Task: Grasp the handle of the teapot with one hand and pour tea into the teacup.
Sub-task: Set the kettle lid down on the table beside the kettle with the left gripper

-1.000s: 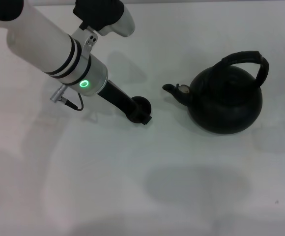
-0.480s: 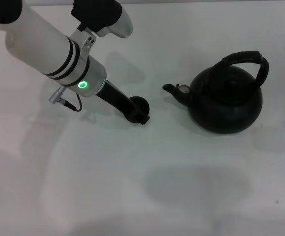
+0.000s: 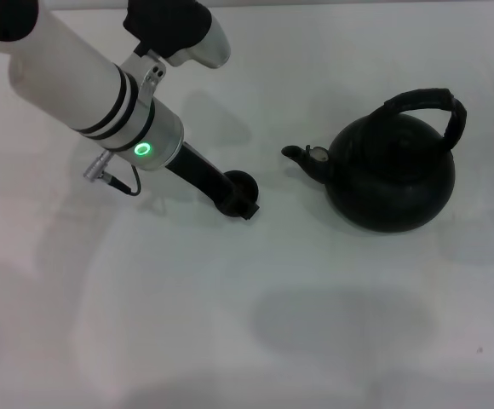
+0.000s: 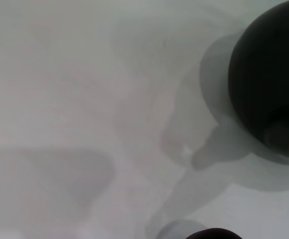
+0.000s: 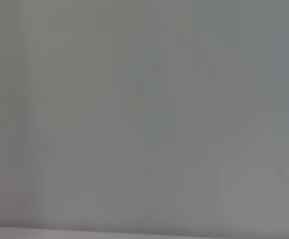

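Observation:
The black round teapot (image 3: 392,175) stands on the white table at the right, with its spout (image 3: 296,154) pointing left. Its arched black handle (image 3: 426,100) stands upright over the lid. The tiny dark teacup (image 3: 244,181) sits left of the spout. My left gripper (image 3: 238,203) is down at the table right against the teacup. The left wrist view shows the teapot's body (image 4: 269,74) and a dark rounded rim (image 4: 212,233), likely the teacup. My right gripper is out of view, and its wrist view shows only bare surface.
The white table (image 3: 230,324) spreads out in front of the teapot and teacup. My left arm (image 3: 85,81) crosses the back left corner, with a cable (image 3: 119,179) hanging under its wrist.
My left arm and gripper have shifted slightly to the left, and the dark teacup at the gripper's tip seems to have shifted with them. The teapot has not moved.

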Controlling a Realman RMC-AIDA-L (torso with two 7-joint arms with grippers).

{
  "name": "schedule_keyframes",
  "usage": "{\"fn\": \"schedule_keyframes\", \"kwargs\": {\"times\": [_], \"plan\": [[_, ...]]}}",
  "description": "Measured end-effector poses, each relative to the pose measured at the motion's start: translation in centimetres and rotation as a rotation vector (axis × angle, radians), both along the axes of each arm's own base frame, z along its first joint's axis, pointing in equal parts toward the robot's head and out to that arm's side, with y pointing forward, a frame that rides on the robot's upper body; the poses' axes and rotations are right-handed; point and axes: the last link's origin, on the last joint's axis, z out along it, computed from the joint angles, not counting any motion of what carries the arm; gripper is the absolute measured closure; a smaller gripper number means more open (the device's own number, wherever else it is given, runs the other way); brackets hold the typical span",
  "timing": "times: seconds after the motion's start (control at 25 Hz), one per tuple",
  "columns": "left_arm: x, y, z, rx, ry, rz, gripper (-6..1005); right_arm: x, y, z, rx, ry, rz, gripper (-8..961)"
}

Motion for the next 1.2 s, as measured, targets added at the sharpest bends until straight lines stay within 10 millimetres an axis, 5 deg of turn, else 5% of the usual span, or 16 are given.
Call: {"fn": "schedule_keyframes", "kwargs": {"times": [0.88, 1.2], "plan": [[-1.3, -0.5, 0.4, -0.011, 0.022, 0.048, 285, 0.2, -0.2, 0.1, 0.005, 0.0, -0.008, 80], [-1.3, -0.7, 0.7, -0.018, 0.028, 0.05, 116, 0.3, -0.2, 0.2, 0.007, -0.003, -0.01, 80]]}}
